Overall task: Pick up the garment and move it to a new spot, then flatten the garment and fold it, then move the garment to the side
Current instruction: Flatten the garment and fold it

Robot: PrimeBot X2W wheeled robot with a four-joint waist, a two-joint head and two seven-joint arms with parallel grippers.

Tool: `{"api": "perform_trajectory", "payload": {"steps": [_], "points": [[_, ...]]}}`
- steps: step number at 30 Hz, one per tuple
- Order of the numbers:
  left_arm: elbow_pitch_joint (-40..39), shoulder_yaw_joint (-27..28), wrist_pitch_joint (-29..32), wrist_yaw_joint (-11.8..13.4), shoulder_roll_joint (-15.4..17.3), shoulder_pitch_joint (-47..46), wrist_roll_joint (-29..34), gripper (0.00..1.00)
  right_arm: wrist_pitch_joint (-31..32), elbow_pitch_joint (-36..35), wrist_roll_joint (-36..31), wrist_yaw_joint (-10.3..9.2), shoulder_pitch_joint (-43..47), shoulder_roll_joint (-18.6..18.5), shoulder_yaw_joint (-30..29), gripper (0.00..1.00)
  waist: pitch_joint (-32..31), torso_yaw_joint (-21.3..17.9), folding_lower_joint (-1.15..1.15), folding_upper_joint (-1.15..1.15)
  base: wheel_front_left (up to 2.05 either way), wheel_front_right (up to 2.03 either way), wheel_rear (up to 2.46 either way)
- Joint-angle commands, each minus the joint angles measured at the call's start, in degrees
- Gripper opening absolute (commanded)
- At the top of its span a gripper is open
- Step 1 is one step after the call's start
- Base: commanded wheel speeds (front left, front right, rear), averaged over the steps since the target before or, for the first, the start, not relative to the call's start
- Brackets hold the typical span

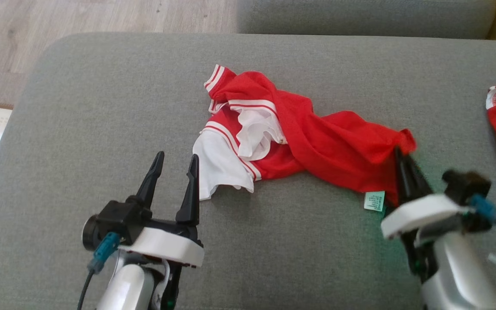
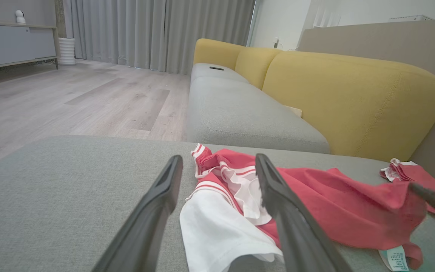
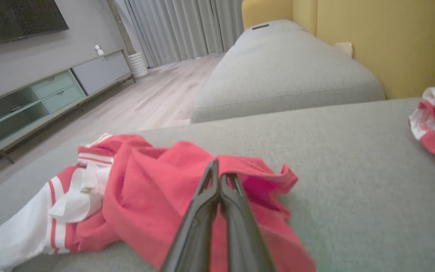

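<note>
Nearest us, our left gripper (image 1: 177, 156) gapes beside the crumpled red-and-white soft jersey garment (image 1: 317, 142) on the nubby grey sofa cushion (image 1: 101, 107); our right gripper (image 1: 399, 151), blurred, pinches its bunched red corner.

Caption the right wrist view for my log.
Right gripper shut on the crumpled red garment lying on a grey cushion.

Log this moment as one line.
garment: crumpled on grey cushion | left gripper: open, beside its white end | right gripper: shut on its red edge | stage: grasp for pick-up
</note>
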Motion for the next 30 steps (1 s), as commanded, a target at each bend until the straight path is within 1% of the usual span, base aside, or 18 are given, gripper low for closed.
{"api": "perform_trajectory", "payload": {"steps": [1, 2, 4, 8, 9, 10, 14, 18, 23, 26, 27, 28, 30], "points": [[-1.90, 1.54, -0.29, -0.06, 0.17, -2.07, 0.08, 1.00, 0.97, -3.98, -0.20, 0.39, -4.48, -0.16, 0.80, 0.00, 0.12, 0.12, 0.00, 0.00, 0.00, 0.00, 0.00], [-1.90, 1.54, -0.29, -0.06, 0.17, -2.07, 0.08, 1.00, 0.97, -3.98, -0.20, 0.39, -4.48, -0.16, 0.80, 0.00, 0.12, 0.12, 0.00, 0.00, 0.00, 0.00, 0.00], [-1.99, 1.21, -0.29, -0.10, 0.17, -2.38, 0.00, 1.00, 2.88, -5.69, -0.60, 0.39, -6.29, -0.16, -0.03, 0.00, 0.51, 0.46, 0.00, 0.00, 0.00, 0.00, 0.00], [-2.26, 0.58, -0.29, -0.25, 0.17, -2.94, -0.11, 1.00, 6.92, -7.16, -0.88, 0.39, -11.23, -0.85, -3.15, 0.00, 1.82, 1.70, 0.00, 0.00, 0.00, 0.00, 0.00], [-2.18, 0.39, -0.29, -0.26, 0.17, -3.10, -0.16, 1.00, 8.40, -6.71, -1.55, 0.39, -14.09, -2.30, -4.53, 0.00, 2.50, 2.53, 0.00, 0.00, 0.00, 0.00, 0.00], [-2.15, 0.29, -0.29, -0.26, 0.17, -3.19, -0.22, 1.00, 9.02, -6.15, -1.41, 0.39, -15.51, -2.77, -5.53, 0.00, 2.87, 3.01, 0.00, 0.00, 0.00, 0.00, 0.00], [-1.96, 0.04, -0.29, -0.25, 0.17, -3.46, -0.44, 1.00, 11.71, -1.76, -0.77, 0.39, -21.37, -3.89, -10.73, 0.00, 3.84, 4.82, 0.00, 0.00, 0.00, 0.00, 0.00], [-1.88, -0.36, -0.29, -0.19, 0.17, -3.85, -0.82, 1.00, 12.90, 3.67, -2.30, 0.39, -27.20, -5.88, -13.72, 0.00, 4.70, 6.60, 0.00, 0.00, 0.00, 0.00, 0.00], [-2.14, -1.03, -0.29, 0.16, 0.17, -4.79, -1.43, 1.00, 11.96, 11.65, -6.33, 0.39, -35.09, -8.74, -18.07, 0.00, 6.09, 8.48, 0.00, 0.00, 0.00, 0.00, 0.00], [-2.21, -1.40, -0.29, 0.30, 0.17, -5.31, -1.74, 1.00, 11.09, 16.74, -8.88, 0.39, -39.50, -9.80, -20.97, 0.00, 6.65, 9.13, 0.00, 0.00, 0.00, 0.00, 0.00], [-2.17, -1.47, -0.29, 0.36, 0.17, -5.42, -1.78, 1.00, 11.15, 18.60, -10.15, 0.39, -40.61, -10.09, -21.99, 0.06, 6.72, 9.21, 0.00, 0.00, 0.00, 0.00, 0.00], [-2.13, -1.53, -0.29, 0.42, 0.17, -5.50, -1.84, 1.00, 11.73, 20.64, -11.60, 0.39, -41.47, -10.34, -22.65, 1.00, 6.76, 9.29, 0.00, 0.00, 0.00, 0.00, 0.00], [-2.05, -1.62, -0.29, 0.55, 0.17, -5.69, -1.97, 1.00, 11.09, 23.51, -14.07, 0.39, -43.09, -10.81, -22.94, 1.00, 6.85, 9.41, 0.00, 0.00, 0.00, 0.00, 0.00]]}}
